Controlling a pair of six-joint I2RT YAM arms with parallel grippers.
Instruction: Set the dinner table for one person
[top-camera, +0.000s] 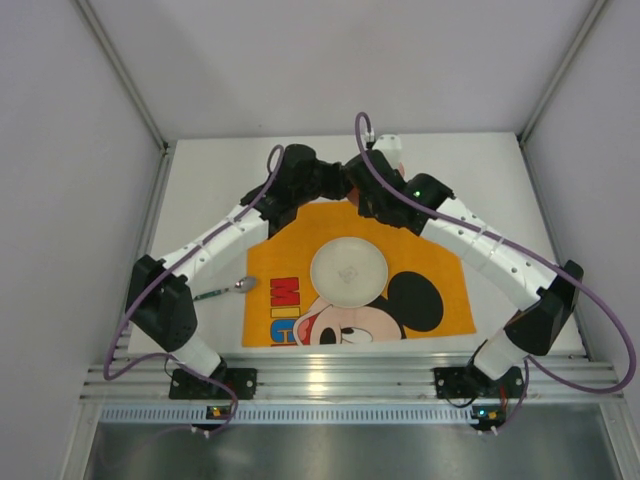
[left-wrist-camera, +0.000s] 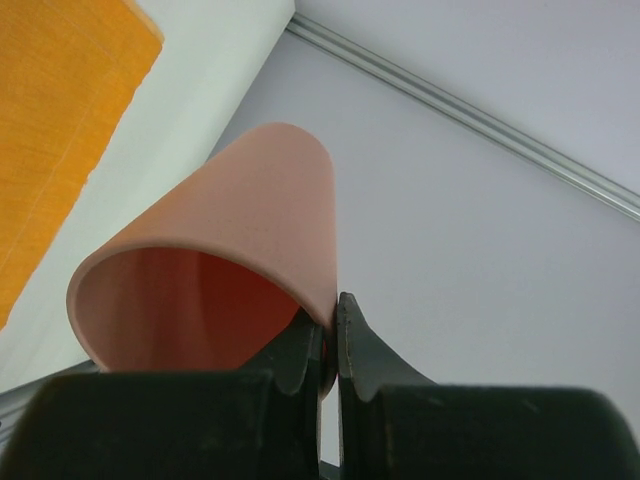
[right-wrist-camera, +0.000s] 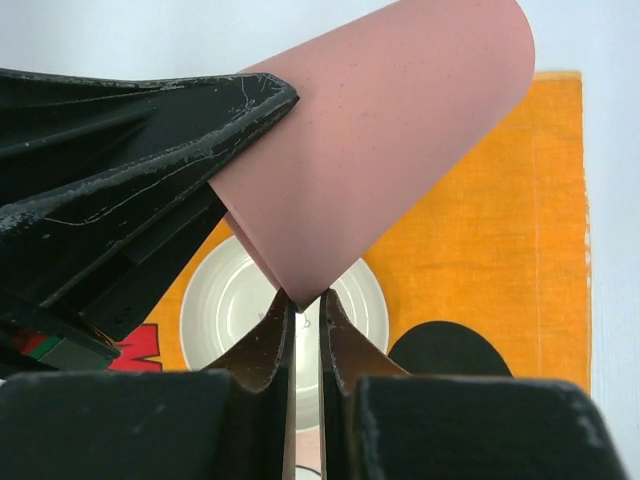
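A pink cup is held in the air over the far middle of the white dinner table, mostly hidden under the arms in the top view. My left gripper is shut on the cup's rim, one finger inside and one outside. My right gripper is shut on another edge of the cup with just its fingertips. A white plate sits on the orange Mickey Mouse cloth; it also shows below the cup in the right wrist view.
A spoon lies on the table just left of the cloth. The cloth shows in the left wrist view and the right wrist view. Aluminium rails run along the near edge; grey walls enclose the table.
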